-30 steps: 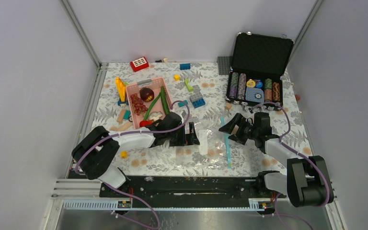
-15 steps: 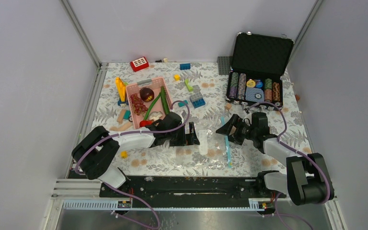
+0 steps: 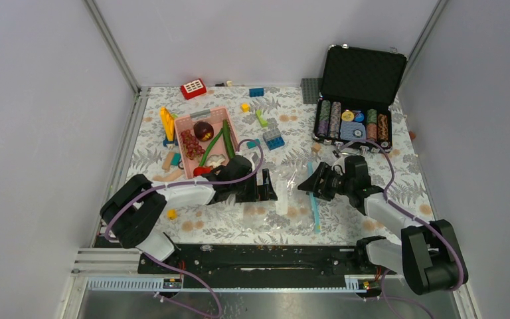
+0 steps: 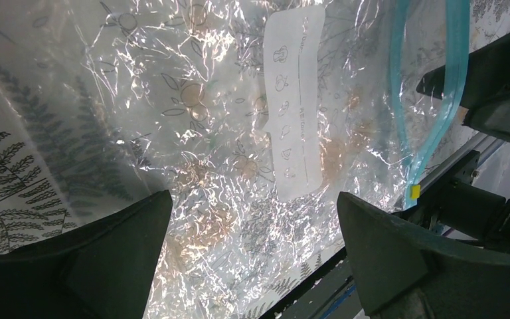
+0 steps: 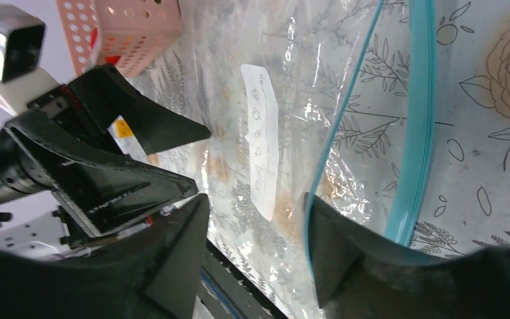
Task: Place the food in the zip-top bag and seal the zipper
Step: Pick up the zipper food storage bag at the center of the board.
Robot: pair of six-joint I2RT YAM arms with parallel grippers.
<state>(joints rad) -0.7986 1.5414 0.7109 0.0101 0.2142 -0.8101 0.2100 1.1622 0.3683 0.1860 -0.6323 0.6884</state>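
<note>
Clear zip-top bag (image 3: 297,201), left tool (image 4: 252,199), right tool (image 5: 255,199) gaping

zip-top bag (image 3: 291,211): clear film, outline too faint to trace in top view; cropped by frame edges in left wrist view
label (image 4: 297,100): print too small to read
zipper (image 5: 417,119): runs off top edge, lower end hidden behind a jaw
basket (image 5: 129,30): cropped at top, contents vis. in top view
red piece (image 3: 201,171): partly hidden by left arm (image 3: 186,193)

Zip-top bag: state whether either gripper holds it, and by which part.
Neither holds it. The left gripper has its jaws wide apart over the zip-top bag. The right gripper has its jaws apart beside the zipper, closed on nothing.
</note>
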